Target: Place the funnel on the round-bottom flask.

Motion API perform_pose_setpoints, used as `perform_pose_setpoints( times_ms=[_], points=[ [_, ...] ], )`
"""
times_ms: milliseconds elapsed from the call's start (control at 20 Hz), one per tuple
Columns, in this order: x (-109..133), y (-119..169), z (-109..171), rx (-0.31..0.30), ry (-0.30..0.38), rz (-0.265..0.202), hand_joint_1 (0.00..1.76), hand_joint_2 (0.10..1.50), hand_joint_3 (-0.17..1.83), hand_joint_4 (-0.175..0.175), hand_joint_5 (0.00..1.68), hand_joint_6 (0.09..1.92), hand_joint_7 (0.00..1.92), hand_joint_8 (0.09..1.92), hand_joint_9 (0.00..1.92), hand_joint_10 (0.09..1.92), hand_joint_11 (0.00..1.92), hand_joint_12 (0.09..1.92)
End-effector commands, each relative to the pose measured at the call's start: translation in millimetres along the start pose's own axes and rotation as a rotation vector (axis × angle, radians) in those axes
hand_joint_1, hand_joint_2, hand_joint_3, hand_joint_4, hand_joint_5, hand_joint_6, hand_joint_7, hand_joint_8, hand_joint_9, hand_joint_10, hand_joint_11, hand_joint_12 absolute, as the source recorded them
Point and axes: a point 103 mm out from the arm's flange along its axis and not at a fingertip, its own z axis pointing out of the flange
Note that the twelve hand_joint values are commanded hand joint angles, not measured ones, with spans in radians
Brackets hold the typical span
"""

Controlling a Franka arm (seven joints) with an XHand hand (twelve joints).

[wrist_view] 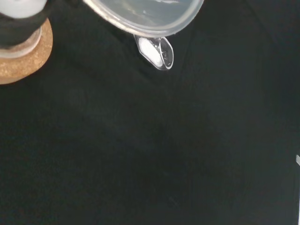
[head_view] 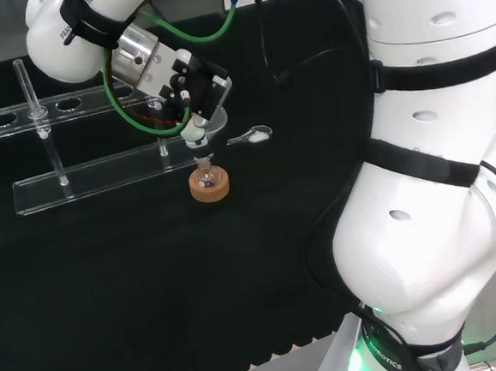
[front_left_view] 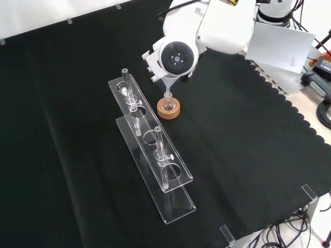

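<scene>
At upper centre of the head view, the hand [head_view: 190, 85] grips the funnel [head_view: 211, 120] above the flask [head_view: 206, 175]; no writing is readable on them.

In the front view the arm's white link with its round grey cap [front_left_view: 177, 58] stands before the hand and the funnel's bowl, leaving just the bowl's lower part and the stem above the cork ring [front_left_view: 168, 109]. The wrist view cuts off that cork ring [wrist_view: 21, 58] and the funnel's rim [wrist_view: 145, 18] at the picture's edge. In the head view the flask [head_view: 205, 177] on the cork ring is too small and clear to tell whether the stem has entered its neck. Whether the hand's [head_view: 196, 91] fingers curl round the funnel cannot be told.
</scene>
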Motion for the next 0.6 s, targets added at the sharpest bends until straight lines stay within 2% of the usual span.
perform_pose_setpoints(
  times_ms=[50, 600],
  points=[
    [3.1, -0.2, 0.4, 0.006, -0.015, 0.003, 0.99, 1.14, 0.0, 0.175, 0.92, 1.09, 1.1, 0.65, 1.44, 0.18, 0.82, 1.12],
    [8.5, 8.8, 9.9, 0.017, -0.023, -0.013, 0.99, 1.14, 0.0, 0.175, 0.92, 1.1, 1.1, 0.65, 1.44, 0.18, 0.82, 1.11]
  ],
)
